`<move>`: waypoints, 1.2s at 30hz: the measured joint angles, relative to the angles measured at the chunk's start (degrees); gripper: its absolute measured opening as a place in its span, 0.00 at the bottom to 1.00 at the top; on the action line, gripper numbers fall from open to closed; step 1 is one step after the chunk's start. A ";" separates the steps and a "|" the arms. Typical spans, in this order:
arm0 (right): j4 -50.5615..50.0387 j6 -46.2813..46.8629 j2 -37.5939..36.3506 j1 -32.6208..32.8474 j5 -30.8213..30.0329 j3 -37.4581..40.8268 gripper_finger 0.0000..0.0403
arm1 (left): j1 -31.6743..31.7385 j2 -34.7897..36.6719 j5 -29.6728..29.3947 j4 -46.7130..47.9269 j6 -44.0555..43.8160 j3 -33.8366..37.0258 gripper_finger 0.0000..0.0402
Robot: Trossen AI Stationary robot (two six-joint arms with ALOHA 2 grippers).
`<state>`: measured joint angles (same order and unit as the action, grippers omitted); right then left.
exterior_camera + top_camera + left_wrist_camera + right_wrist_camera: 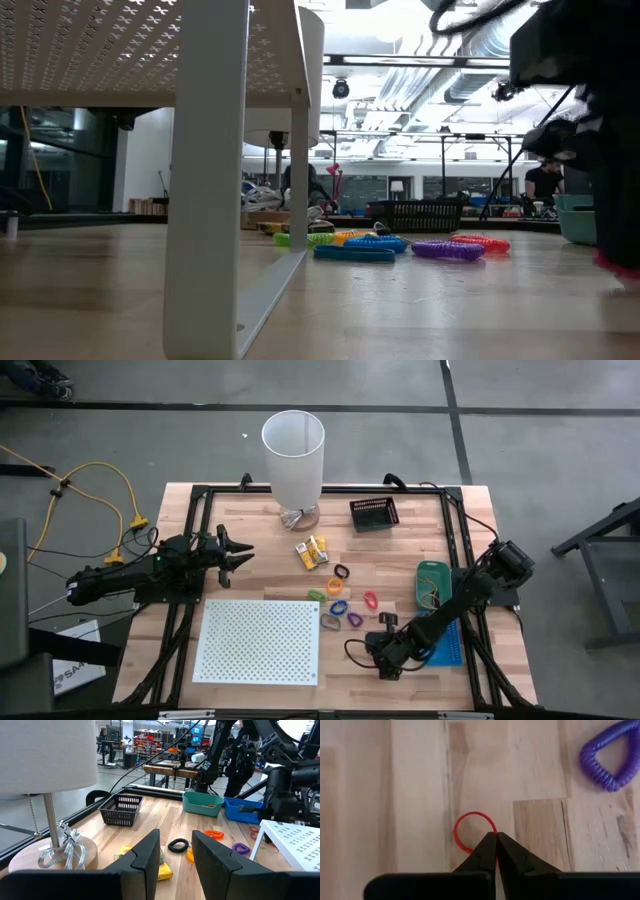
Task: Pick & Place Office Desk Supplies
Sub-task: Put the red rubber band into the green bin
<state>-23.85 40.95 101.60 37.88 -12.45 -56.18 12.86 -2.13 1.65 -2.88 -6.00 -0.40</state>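
Left pincer (243, 552), at nine o'clock on the wooden desk (400, 560), waits half open and empty beside the smooth white lamp (294, 458). Yellow packets (313, 552) and ribbed coil loops (340, 608) lie at centre. At five o'clock the right pincer (496, 845) is pinched shut on a thin red rubber band (470, 822) lying flat; a good lift rises straight and slowly, lest the slack band slip.
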 joint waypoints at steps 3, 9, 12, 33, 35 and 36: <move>-0.42 0.00 -1.85 0.72 -2.21 0.00 0.01 | 0.01 -0.01 0.00 -0.02 0.00 0.00 0.27; -2.30 0.02 -6.29 2.50 -8.11 -0.02 0.00 | 0.01 0.00 0.00 -0.02 0.00 0.00 0.27; -3.34 -0.04 -8.16 3.51 -11.22 -0.08 0.00 | 0.01 0.00 0.00 -0.02 0.00 0.00 0.27; -32.47 21.83 -13.66 6.17 -27.64 -0.02 0.00 | 0.02 -0.01 0.00 0.00 0.00 0.00 0.27; -35.79 24.11 -13.82 5.84 -28.43 -0.02 0.00 | 0.00 -0.02 0.00 -0.02 0.00 0.00 0.27; -37.32 25.25 -14.01 5.65 -28.75 -0.02 0.00 | 0.02 -0.02 0.00 -0.02 0.00 0.00 0.27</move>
<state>-61.16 66.20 87.59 43.53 -41.20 -56.21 12.88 -2.15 1.65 -2.90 -6.00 -0.40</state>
